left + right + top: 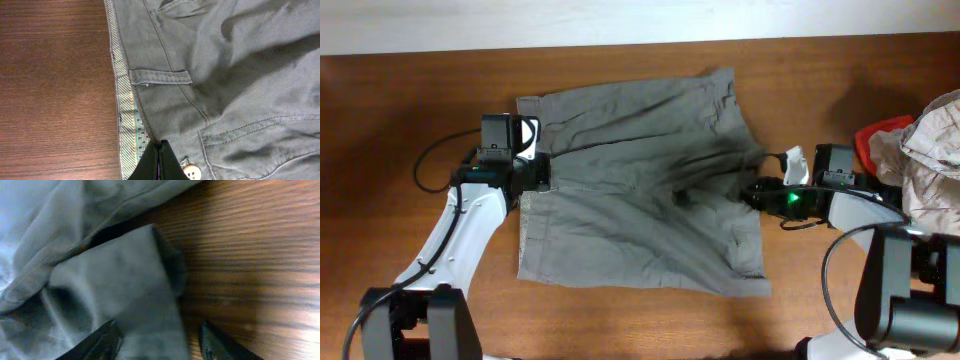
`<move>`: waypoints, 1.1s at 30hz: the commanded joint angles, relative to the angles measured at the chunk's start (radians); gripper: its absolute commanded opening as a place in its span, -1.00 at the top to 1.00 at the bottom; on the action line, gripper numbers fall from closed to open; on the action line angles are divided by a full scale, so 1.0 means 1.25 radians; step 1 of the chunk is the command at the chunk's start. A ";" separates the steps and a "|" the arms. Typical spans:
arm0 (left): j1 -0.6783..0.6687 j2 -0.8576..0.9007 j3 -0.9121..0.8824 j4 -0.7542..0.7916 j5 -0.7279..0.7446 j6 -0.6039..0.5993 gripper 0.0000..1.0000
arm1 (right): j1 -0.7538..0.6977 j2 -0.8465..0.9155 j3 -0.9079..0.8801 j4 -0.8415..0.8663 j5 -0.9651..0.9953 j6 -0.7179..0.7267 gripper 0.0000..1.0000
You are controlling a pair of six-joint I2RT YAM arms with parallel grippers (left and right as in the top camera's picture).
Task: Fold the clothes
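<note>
Grey shorts (640,210) lie spread on the wooden table, waistband to the left and leg hems to the right. My left gripper (542,172) is at the middle of the waistband. In the left wrist view its fingers (160,148) are pressed together on the waistband edge of the shorts (225,75), next to a pale button (190,171) and below a belt loop (160,77). My right gripper (755,190) is at the shorts' right edge. Its fingers (160,335) are apart with a fold of the grey fabric (125,275) between them.
A pile of other clothes lies at the right edge of the table: a red piece (882,135) and a pale crumpled garment (935,150). A black cable (430,160) loops left of the left arm. Bare wood (420,90) surrounds the shorts.
</note>
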 commanded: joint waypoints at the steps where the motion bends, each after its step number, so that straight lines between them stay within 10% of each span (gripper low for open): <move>1: 0.007 0.000 0.004 0.002 -0.017 -0.008 0.99 | -0.002 0.043 -0.011 -0.012 -0.177 -0.146 0.04; 12: 0.007 -0.019 0.013 -0.020 -0.039 -0.008 0.99 | -0.003 -0.030 -0.004 -0.075 -0.103 -0.107 0.88; 26: 0.041 -0.022 0.014 -0.054 -0.188 -0.092 0.99 | -0.003 -0.150 -0.003 -0.142 0.075 -0.070 0.84; 29: 0.041 -0.020 0.014 -0.054 -0.188 -0.092 0.97 | -0.003 -0.150 -0.003 -0.142 0.075 -0.070 0.71; 33: 0.041 -0.020 0.014 -0.049 -0.186 -0.092 0.46 | -0.003 -0.150 -0.003 -0.142 0.074 -0.070 -0.34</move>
